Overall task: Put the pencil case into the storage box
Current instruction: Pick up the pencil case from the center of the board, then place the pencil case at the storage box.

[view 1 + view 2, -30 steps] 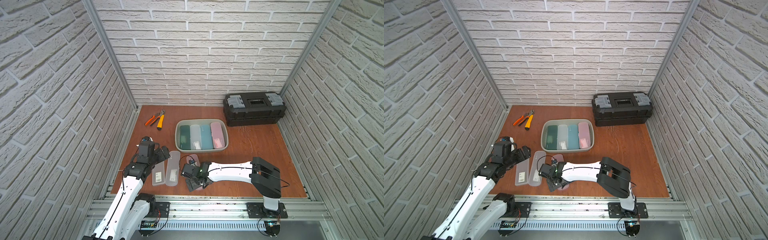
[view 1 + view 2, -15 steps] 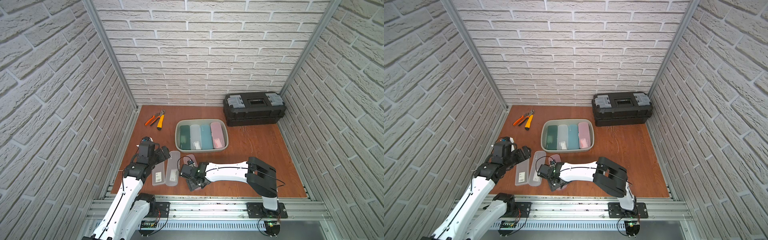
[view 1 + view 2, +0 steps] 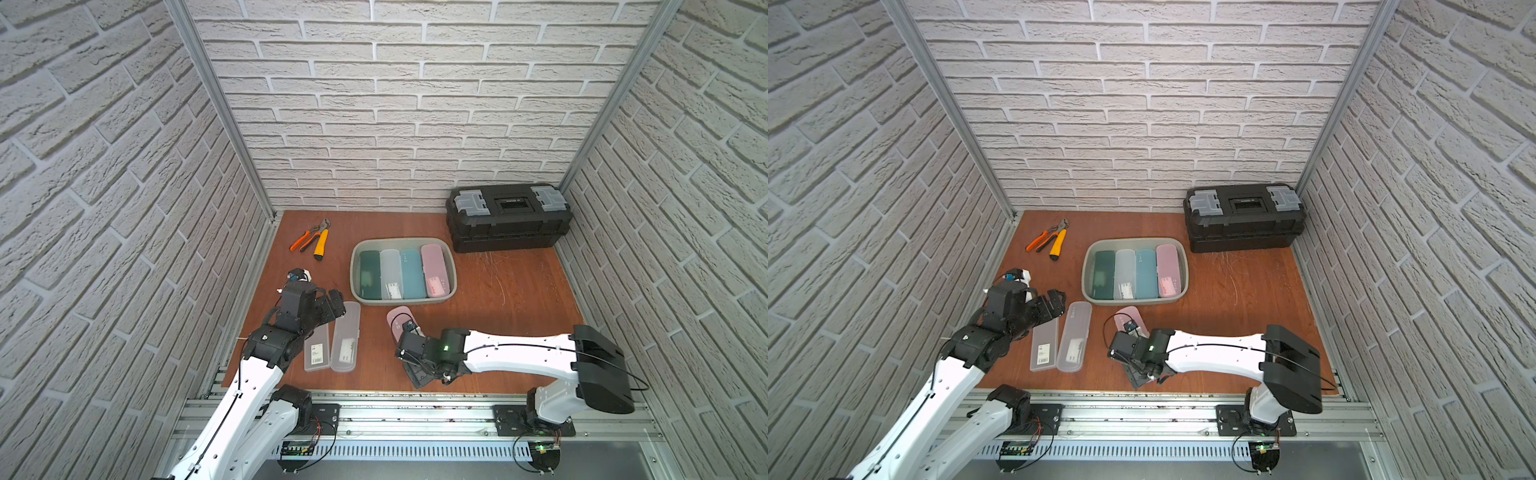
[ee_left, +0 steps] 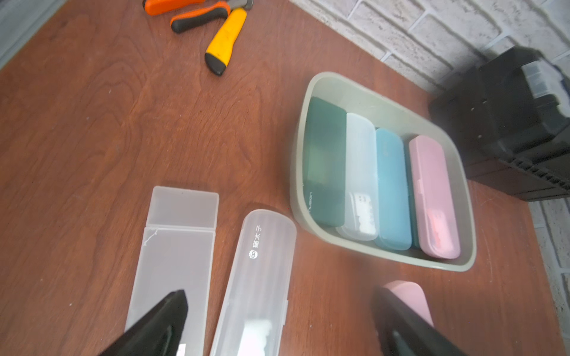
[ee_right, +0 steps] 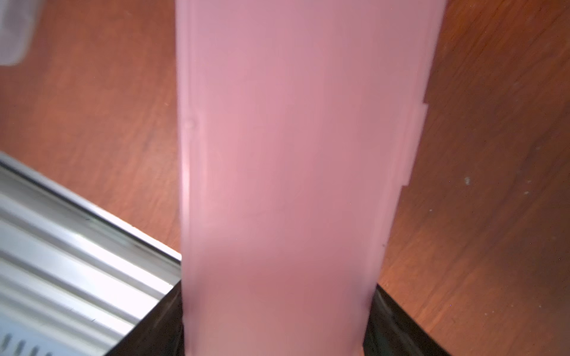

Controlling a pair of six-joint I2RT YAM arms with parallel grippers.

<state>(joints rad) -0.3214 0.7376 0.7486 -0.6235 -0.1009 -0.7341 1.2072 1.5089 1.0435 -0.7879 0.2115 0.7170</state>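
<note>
Near the front rail point(image 3: 415, 401) of the counter point(image 3: 511, 316), the right gripper point(image 5: 277, 320) is pinching the pink pencil case point(image 5: 293, 154) across its width, one black finger against each long edge. In a top view the hold seems to sit toward the end nearest the rail. The free end point(image 3: 397, 320) points at the storage box point(image 3: 354, 274). Whether the case has left the counter I cannot tell.

The likeliest trouble is that end hold. A long, smooth plastic case gripped far from its middle can droop or twist between the fingers when the arm swings, and may slip out short of the box.

The near wall of the box is close to the free end. A low carry could strike the rim, shoving the light tub back or levering the case loose.

Room inside is the other worry. Four cases already lie side by side and seem to cover the floor, so this one must rest on top. Set down crooked, it could perch on the rim or slide off.

The left gripper point(image 4: 279, 300) hangs spread wide above the two clear cases point(image 4: 259, 262), not far from the box's near corner. A wide swing could brush it.
</note>
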